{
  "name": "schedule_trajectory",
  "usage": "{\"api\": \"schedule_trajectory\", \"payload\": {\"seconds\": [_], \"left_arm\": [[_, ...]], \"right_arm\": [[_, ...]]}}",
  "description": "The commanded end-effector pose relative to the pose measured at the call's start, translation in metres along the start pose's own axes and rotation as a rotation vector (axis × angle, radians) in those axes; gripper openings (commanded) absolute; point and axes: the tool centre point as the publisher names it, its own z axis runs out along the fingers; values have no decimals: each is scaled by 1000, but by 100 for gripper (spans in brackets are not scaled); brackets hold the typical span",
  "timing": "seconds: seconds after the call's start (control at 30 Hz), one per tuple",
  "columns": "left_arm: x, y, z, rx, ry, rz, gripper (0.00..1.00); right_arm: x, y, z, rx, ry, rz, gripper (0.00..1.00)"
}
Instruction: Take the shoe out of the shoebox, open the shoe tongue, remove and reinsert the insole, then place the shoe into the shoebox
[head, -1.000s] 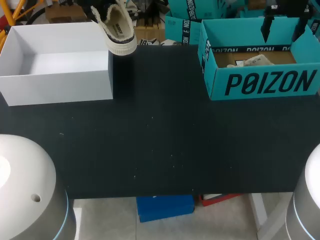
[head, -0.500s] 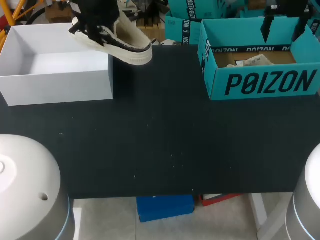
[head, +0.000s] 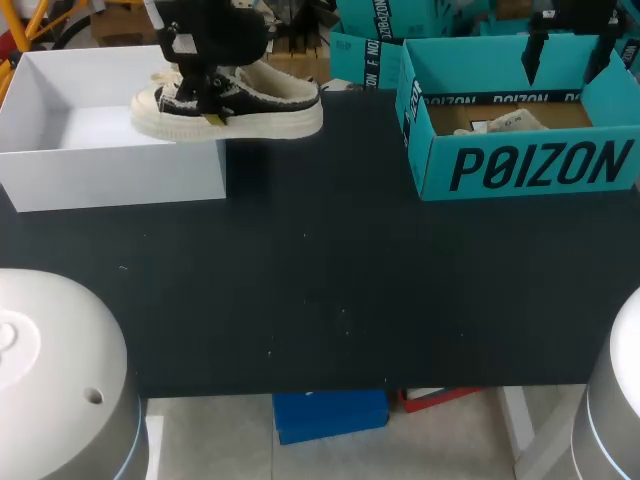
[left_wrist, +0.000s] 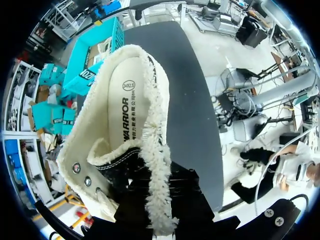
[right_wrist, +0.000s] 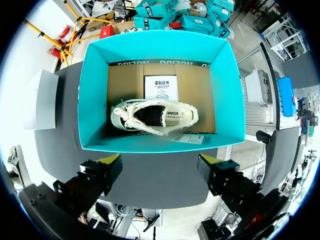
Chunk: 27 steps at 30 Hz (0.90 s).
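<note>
Shoe (head: 240, 108): is hanging level in the air, partly over the right wall of the white box (head: 110, 170) and partly over the black table (head: 330, 260).
Left claw (head: 208, 100): is squeezing the shoe from two sides at its fuzzy top edge, near the lace holes, and is holding it up.
Right claw (right_wrist: 160, 162): is hanging over the teal shoebox (right_wrist: 92, 100) with its fingers wide apart, holding nothing.
Other shoe (right_wrist: 155, 116): is sitting upright inside the teal shoebox.
How the shoe feels: I am guessing it is light. The furry top looks soft and squashy, and the pale rubber bottom looks firmer.
Where to grab: the side wall by the opening is giving a good hold. I am thinking the fluff could slip, so the pinch should go deep.
Insole: is showing inside the opening, flat and in place.
</note>
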Motion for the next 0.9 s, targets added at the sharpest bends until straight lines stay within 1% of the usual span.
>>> {"api": "schedule_trajectory", "payload": {"seconds": [0.03,0.13,0.17,0.2,0.63,0.7,0.87,0.9], "left_arm": [[13,-1,5,-10,-14,-29,0],[17,-2,8,-12,-5,-28,0],[19,-3,8,9,2,1,0],[21,-5,4,74,-4,62,0],[21,-5,4,74,-4,62,0],[21,3,10,86,-11,6,0],[18,6,36,33,-61,-92,0],[17,5,41,34,-67,-111,0]], "right_arm": [[0,0,0,0,0,1,100],[0,0,0,0,0,1,100],[0,0,0,0,0,1,100],[0,0,0,0,0,1,100],[0,0,0,0,0,1,100],[0,0,0,0,0,1,100],[0,0,0,0,0,1,100],[0,0,0,0,0,1,100]]}}
